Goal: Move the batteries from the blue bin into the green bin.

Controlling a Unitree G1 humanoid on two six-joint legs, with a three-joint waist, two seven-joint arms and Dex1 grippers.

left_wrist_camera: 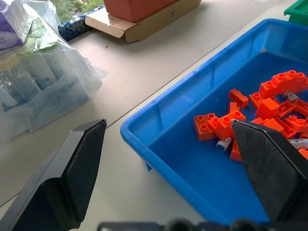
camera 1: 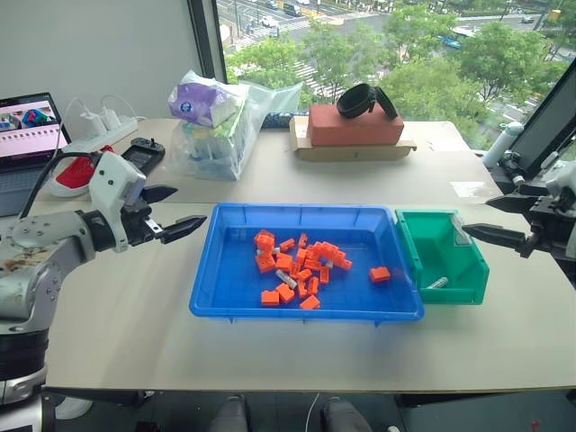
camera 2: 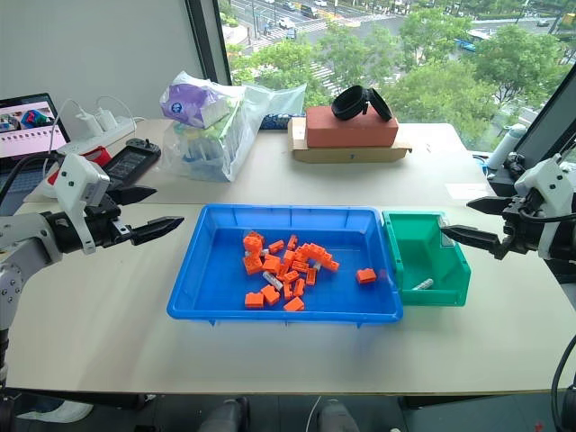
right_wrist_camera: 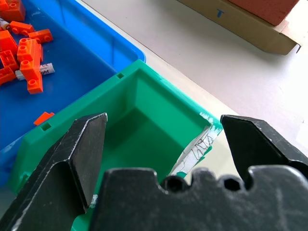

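Behind the pale counter [camera 1: 126,315] a window looks out on trees and a street. On the counter the blue bin [camera 1: 211,279] sits with the green bin [camera 1: 468,270] touching its right end. Orange blocks [camera 1: 301,261] lie heaped in the middle of the blue bin, and batteries [camera 1: 286,280] show among them; one [left_wrist_camera: 224,143] lies just beside a block in the left wrist view. Another battery [camera 1: 437,283] lies on the floor of the green bin. The left gripper [camera 1: 173,211] hangs above the counter just left of the blue bin, its jaws spread wide and holding nothing. The right gripper [camera 1: 490,218] hangs at the right edge of the green bin, jaws also wide apart, empty and touching nothing. Farther back stand a plastic bag [camera 1: 216,126], a brick-red block [camera 1: 355,126] on cardboard, and a laptop [camera 1: 27,135].
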